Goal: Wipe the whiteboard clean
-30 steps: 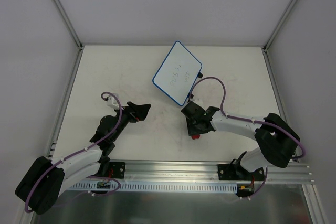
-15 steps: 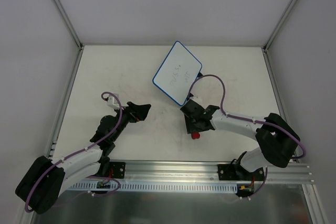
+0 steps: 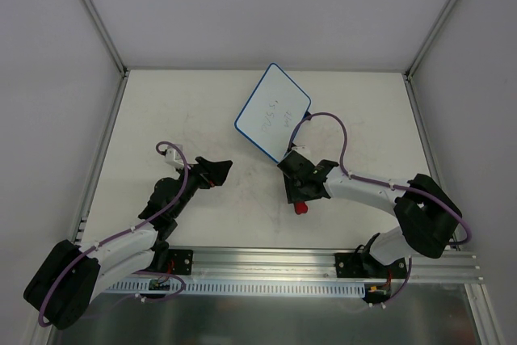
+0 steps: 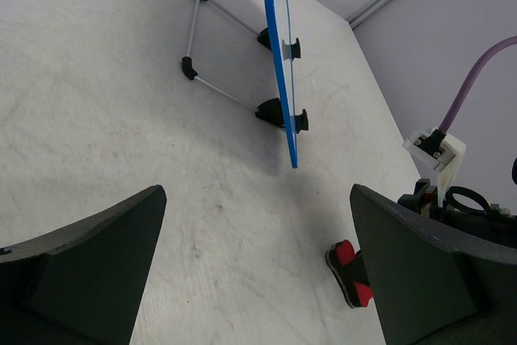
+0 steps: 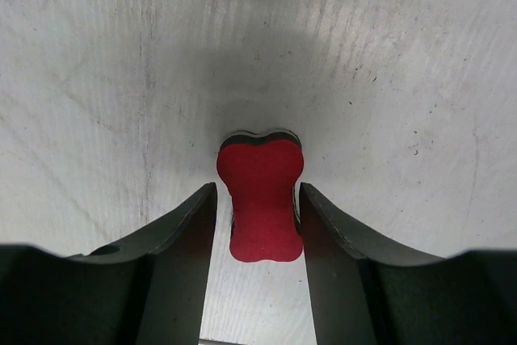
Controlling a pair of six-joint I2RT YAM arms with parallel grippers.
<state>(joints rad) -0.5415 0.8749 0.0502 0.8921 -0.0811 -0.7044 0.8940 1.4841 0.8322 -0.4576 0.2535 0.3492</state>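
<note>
A pale, scuffed tabletop (image 3: 186,111) with white walls around it. A small whiteboard (image 3: 273,112) with a blue rim stands at the far edge, a little right of the middle, turned at an angle to the table edges, with faint handwriting on its face. Seen edge-on from the left wrist, it leans on a thin wire stand (image 4: 210,46) held by two black clips. Nothing lies between the board and either arm.

A small red bone-shaped eraser (image 3: 300,208) sits right of the table's middle, nearer the near edge and well apart from the board.

The right arm (image 3: 367,191) reaches in low from the near right corner. The right gripper (image 5: 258,195) has its two fingers open around the eraser.

The left arm (image 3: 129,244) stretches from the near left corner toward the middle. The left gripper (image 3: 216,169) points at the board, its fingers spread wide and holding nothing.
</note>
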